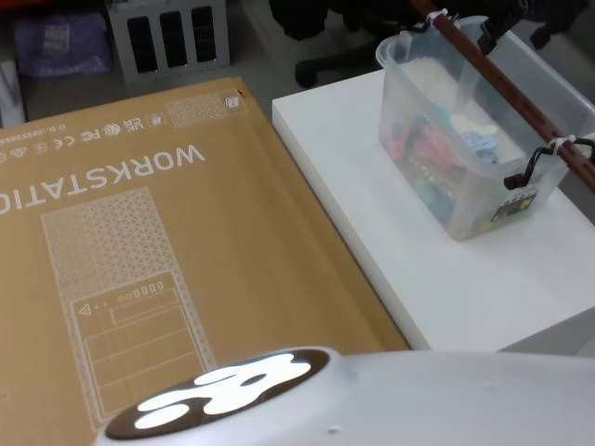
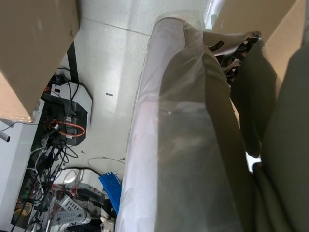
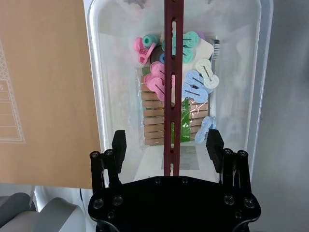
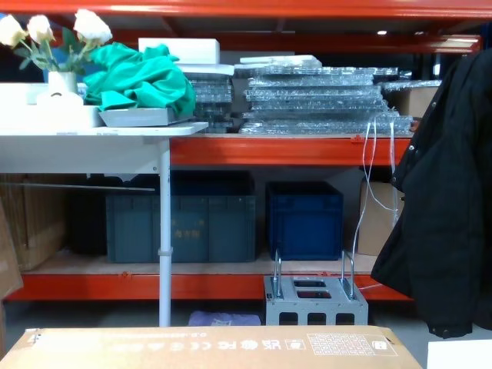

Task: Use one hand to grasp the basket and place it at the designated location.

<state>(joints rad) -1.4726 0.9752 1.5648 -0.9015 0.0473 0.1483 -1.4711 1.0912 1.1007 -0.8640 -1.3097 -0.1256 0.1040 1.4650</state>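
At 9 o'clock in the head view lies the flat cardboard box (image 1: 139, 232). The left arm, judging by its wrist view down the wrapped body (image 2: 183, 145) to the floor, looks parked at the robot's side. The white table (image 1: 446, 288) runs from the centre to 3 o'clock, and the basket (image 1: 483, 209) stands on it at 1 o'clock, upright, its handle (image 1: 502, 85) lying along the top. In the right wrist view the right gripper (image 3: 166, 140) hangs over the basket with its fingers (image 3: 119, 145) spread, one on each side of the handle and neither touching it, so I judge the grasp not yet made. The risks come from that thin bar on its loops. If the jaws close off the bar's middle, the basket will likely tip endwise and the clips (image 3: 159, 79) slide. If they close too high, the fingers miss the bar altogether. A fast lift could set the load swinging toward the box or off the table's 3 o'clock edge, which is near. How far along the bar the gripper stands is hard to judge, since its own body covers the near end. The head view cuts off a little of the basket at the right edge, the basket's base is behind its contents, and I can make out no marked spot for setting it down.
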